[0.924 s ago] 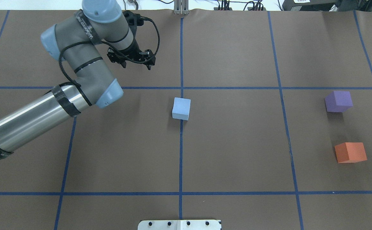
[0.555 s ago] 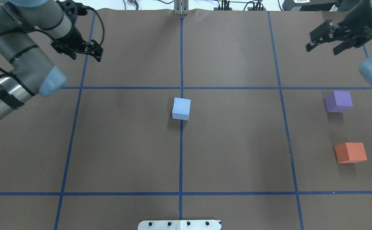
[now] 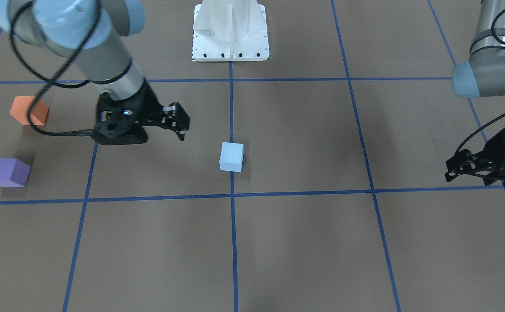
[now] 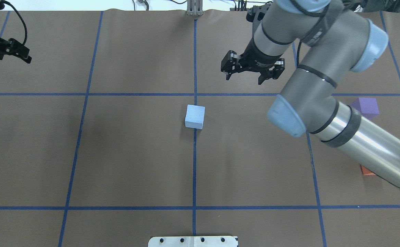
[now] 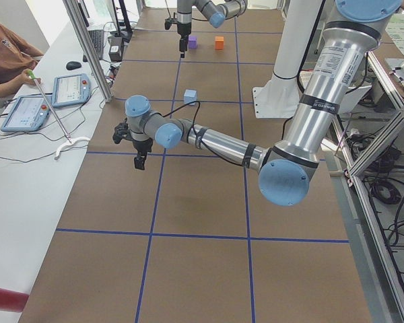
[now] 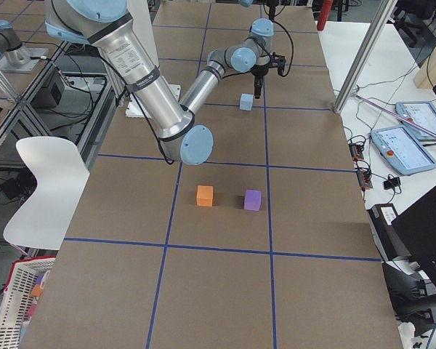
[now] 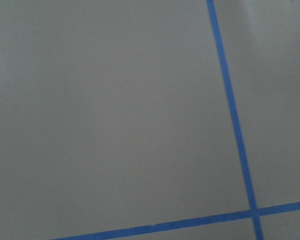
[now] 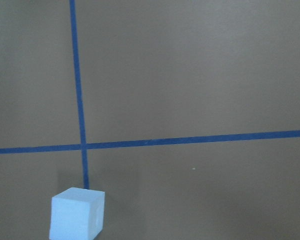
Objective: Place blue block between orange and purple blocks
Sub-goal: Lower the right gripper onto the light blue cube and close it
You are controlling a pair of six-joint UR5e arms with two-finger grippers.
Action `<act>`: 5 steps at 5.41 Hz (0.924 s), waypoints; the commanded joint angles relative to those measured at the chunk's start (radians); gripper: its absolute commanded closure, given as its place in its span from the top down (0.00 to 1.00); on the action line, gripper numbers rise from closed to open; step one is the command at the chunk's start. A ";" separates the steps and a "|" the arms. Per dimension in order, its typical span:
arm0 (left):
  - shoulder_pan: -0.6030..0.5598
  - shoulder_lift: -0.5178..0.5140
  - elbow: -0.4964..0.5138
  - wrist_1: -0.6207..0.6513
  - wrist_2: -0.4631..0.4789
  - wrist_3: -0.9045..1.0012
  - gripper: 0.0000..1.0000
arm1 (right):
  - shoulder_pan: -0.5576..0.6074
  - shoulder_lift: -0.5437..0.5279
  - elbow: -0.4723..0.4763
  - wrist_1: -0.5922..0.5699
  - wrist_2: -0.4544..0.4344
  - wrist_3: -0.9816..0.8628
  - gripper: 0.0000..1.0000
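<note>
The right gripper [image 4: 243, 79] hovers with its jaws spread wide, and the blue block [image 4: 195, 116] lies well outside them, nearer the robot.

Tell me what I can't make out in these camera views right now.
Overhead: orange block nearly all behind the right arm; a corner shows.
Overhead: purple block partly covered by that arm.
Right wrist: blue block cut at its bottom by the frame edge.
Left wrist: no block in frame, only brown paper and blue tape.

blue block [image 4: 195, 116] 1 | orange block [image 3: 28, 110] 1 | purple block [image 3: 8, 172] 1 | robot arms [image 4: 318, 80] 2 | tablets [image 5: 69, 89] probably 2
</note>
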State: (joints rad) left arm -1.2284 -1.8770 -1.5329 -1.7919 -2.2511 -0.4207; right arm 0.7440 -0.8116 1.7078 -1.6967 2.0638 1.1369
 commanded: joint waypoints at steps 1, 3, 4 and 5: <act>-0.049 0.062 -0.024 0.000 -0.002 0.075 1.00 | -0.116 0.173 -0.217 -0.018 -0.067 0.076 1.00; -0.051 0.064 -0.027 0.000 -0.001 0.079 1.00 | -0.188 0.210 -0.417 0.169 -0.182 0.144 1.00; -0.051 0.065 -0.027 0.000 -0.001 0.079 1.00 | -0.193 0.203 -0.421 0.167 -0.186 0.133 1.00; -0.049 0.067 -0.027 0.000 -0.001 0.079 1.00 | -0.195 0.197 -0.422 0.166 -0.186 0.127 1.00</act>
State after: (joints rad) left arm -1.2789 -1.8114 -1.5600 -1.7917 -2.2520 -0.3422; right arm 0.5533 -0.6099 1.2943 -1.5358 1.8829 1.2693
